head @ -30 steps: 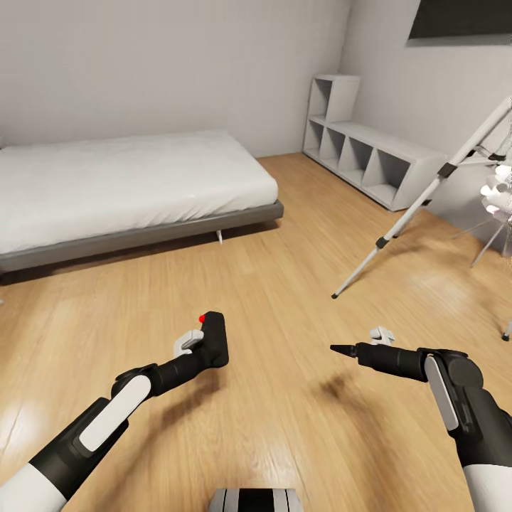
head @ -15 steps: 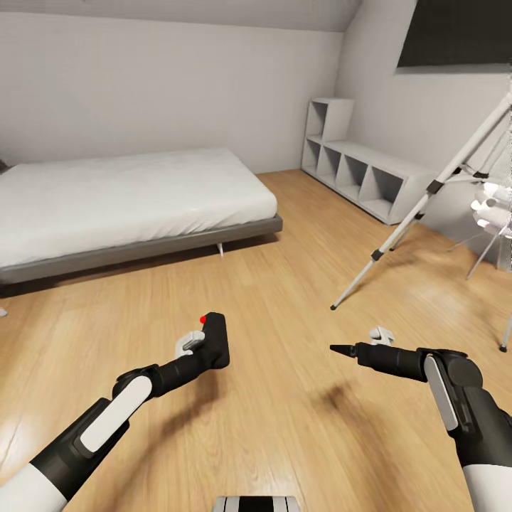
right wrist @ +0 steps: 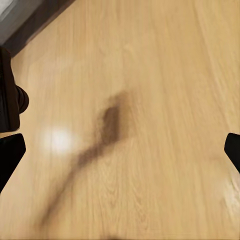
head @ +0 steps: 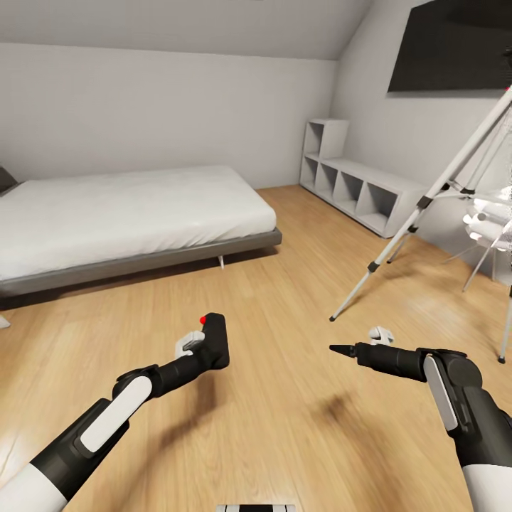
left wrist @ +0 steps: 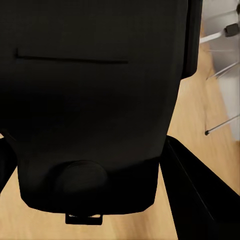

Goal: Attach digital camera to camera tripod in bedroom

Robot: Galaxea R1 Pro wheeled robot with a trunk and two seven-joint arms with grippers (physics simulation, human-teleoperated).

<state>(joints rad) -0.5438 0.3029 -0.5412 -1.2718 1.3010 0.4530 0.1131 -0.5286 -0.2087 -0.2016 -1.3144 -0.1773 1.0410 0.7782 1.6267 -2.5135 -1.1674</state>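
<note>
View tilted up, digital camera (head: 216,340) clamped in left gripper (head: 206,347)

Head view tilted upward since.

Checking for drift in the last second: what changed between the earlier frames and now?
Only the head camera tilted up: bed, shelf and camera tripod slid down the picture, more ceiling shows. Both arms kept their pose; left pincer still grips the digital camera, right pincer still empty above the floor.

Bright even light, soft floor (head: 299,427) shadows, perhaps slight blur.
</note>
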